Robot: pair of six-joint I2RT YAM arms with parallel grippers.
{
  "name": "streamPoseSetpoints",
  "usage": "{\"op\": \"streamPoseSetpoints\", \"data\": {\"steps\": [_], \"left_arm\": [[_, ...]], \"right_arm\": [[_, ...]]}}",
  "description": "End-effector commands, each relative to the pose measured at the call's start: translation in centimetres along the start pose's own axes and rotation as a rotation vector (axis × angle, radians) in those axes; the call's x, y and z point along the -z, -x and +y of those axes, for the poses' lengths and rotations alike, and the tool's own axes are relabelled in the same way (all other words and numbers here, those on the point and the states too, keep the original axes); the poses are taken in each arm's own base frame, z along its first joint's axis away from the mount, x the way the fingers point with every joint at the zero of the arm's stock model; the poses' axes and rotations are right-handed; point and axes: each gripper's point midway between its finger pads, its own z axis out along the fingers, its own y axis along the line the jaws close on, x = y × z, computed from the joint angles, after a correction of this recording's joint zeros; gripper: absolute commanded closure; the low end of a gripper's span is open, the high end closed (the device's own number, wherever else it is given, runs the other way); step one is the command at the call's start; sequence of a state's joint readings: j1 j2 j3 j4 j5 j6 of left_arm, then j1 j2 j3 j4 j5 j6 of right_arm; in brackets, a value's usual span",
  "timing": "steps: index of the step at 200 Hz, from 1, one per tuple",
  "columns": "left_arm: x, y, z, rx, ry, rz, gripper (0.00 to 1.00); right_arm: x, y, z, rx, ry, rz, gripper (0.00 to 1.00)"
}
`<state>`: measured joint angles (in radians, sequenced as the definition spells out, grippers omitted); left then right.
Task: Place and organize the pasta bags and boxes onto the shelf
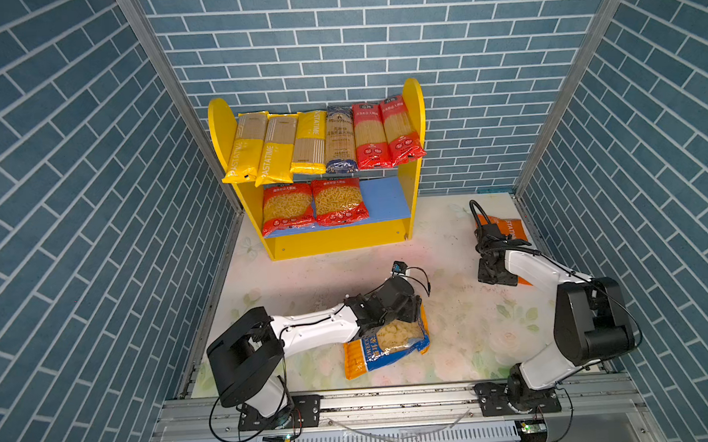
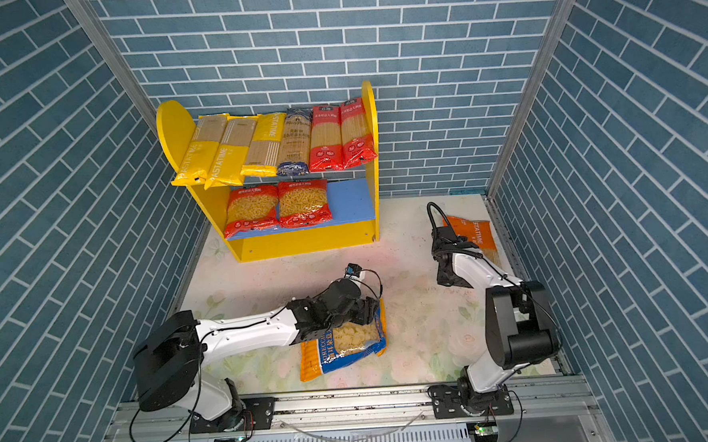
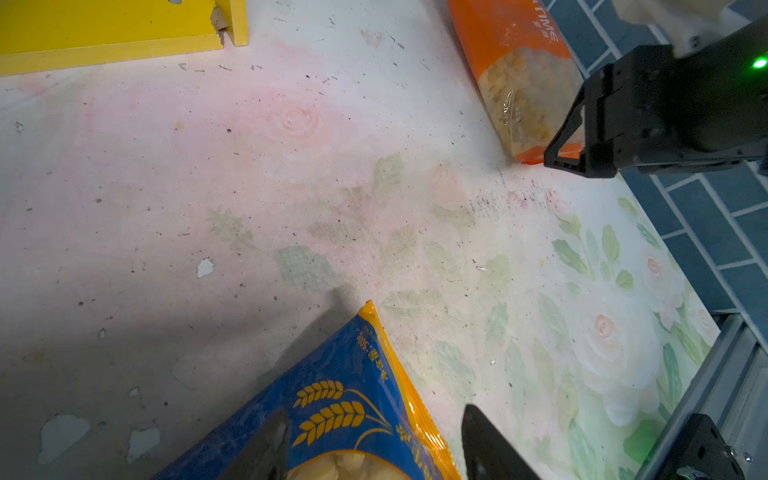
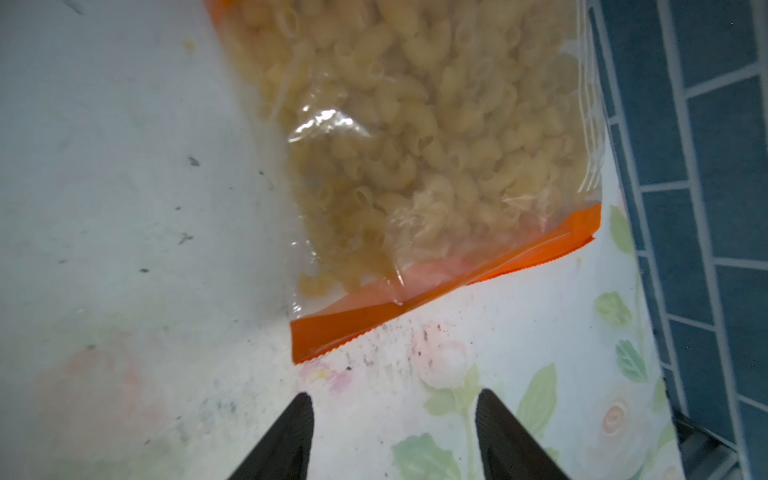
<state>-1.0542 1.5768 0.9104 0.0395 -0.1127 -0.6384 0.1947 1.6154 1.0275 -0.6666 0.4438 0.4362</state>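
Grippers apart — left gripper [image 3: 376, 413] over blue-orange bag [image 3: 345, 386], right gripper [image 4: 395, 395] near orange bag [image 4: 415, 124].

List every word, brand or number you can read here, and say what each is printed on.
"PASTATIME": each of the three yellow spaghetti packs.
"PASTATIME": orange bag.
"ORECC", cut off: blue-orange bag.
"500": same bag's corner, in the left wrist view.
Too small to read: Chinese print on the red spaghetti packs and red bags; script on the dark blue pack.
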Motion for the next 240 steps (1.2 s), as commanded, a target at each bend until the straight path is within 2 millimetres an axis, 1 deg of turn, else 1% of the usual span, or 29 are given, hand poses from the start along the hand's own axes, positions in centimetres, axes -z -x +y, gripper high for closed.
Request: {"op": "streamPoseSetpoints", "data": {"steps": [1,16,31,53,67,78,94,110,130,155,172,190,221,240], "left_arm": [[0.3,0.6,-0.7,0.006,-0.030,-0.017,0.33],[0.3,0.5,-0.8,0.012,-0.033,-0.014,0.33],[0.3,0.4,-0.6,0.024,-0.030,-0.016,0.33],[0.2,0.2,-0.4,0.034,-0.025,-0.017,0.33],[0.2,0.2,-0.4,0.035,-0.025,-0.015,0.33],[0.2,0.3,-0.4,0.035,-0.026,-0.014,0.33],[0.3,0.3,-0.3,0.033,-0.024,-0.016,0.33],[0.3,0.2,-0.2,0.037,-0.024,-0.014,0.33],[0.3,0.2,-0.1,0.039,-0.024,-0.014,0.33],[0.3,0.2,0.2,0.047,-0.021,-0.015,0.33],[0.5,0.3,0.7,0.060,-0.014,-0.018,0.33],[0.7,0.5,1.6,0.088,-0.007,-0.023,0.33],[2.0,1.4,3.5,0.113,0.019,-0.052,0.33],[2.6,1.9,4.4,0.117,0.037,-0.067,0.32]], "right_arm": [[0.4,2.2,0.0,0.078,-0.079,-0.035,0.37],[0.0,2.9,0.9,0.119,-0.105,-0.033,0.37],[-0.6,3.1,1.8,0.156,-0.106,-0.019,0.37],[-0.8,2.8,3.3,0.209,-0.101,-0.004,0.37],[-1.3,2.3,3.8,0.233,-0.109,0.018,0.37],[-2.0,2.0,3.4,0.256,-0.149,0.037,0.37],[-2.8,2.1,2.1,0.314,-0.256,0.062,0.40],[-3.3,2.6,1.4,0.350,-0.330,0.057,0.48],[-3.3,3.2,1.2,0.356,-0.357,0.031,0.60],[-2.5,3.8,1.9,0.371,-0.350,-0.016,0.86],[-1.4,3.7,2.7,0.386,-0.334,-0.046,1.00],[-0.1,3.2,3.7,0.395,-0.297,-0.061,1.00],[2.2,1.3,5.4,0.413,-0.216,-0.066,1.00],[4.5,-0.6,7.7,0.424,-0.103,-0.070,1.00]]}}
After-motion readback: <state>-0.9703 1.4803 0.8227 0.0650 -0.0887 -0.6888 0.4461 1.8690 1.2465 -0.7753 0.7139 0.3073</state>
